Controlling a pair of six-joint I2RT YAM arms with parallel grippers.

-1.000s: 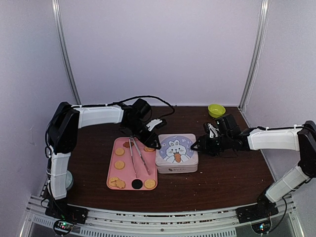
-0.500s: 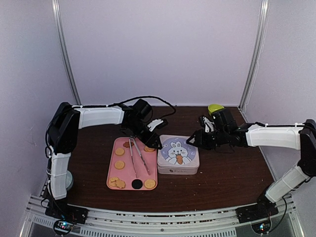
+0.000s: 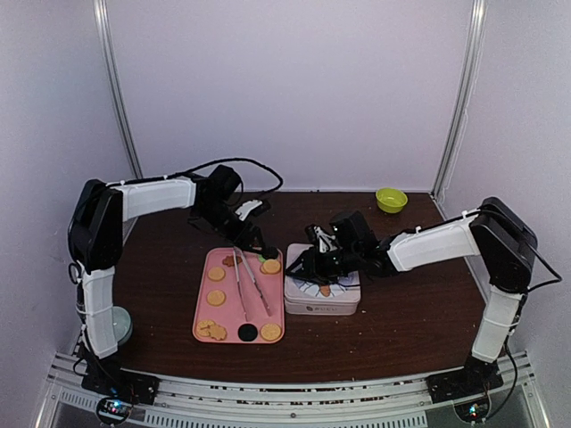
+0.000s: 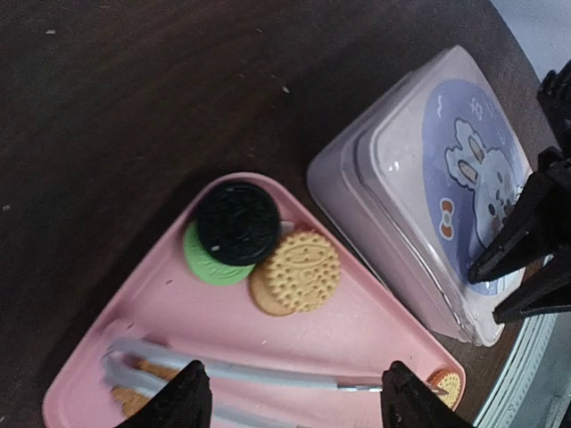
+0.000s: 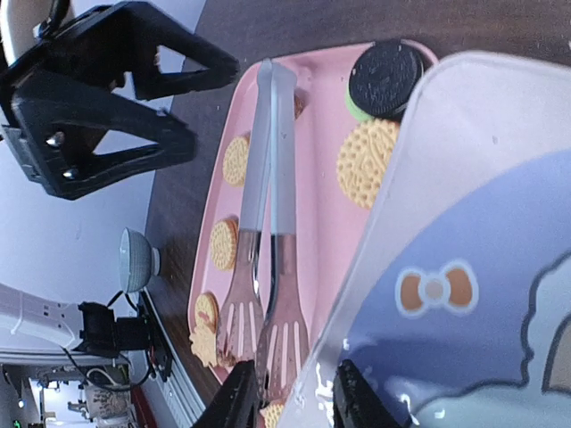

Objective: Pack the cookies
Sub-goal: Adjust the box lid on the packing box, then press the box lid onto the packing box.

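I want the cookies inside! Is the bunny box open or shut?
Shut. The bunny lid sits flat on the box, no gap showing. The cookies lie outside on the pink tray.

Shows right gripper parted astride tin rim, beside pink tray, tongs laid lengthwise among golden cookies, black one stacked on green at far corner, left gripper spread beyond
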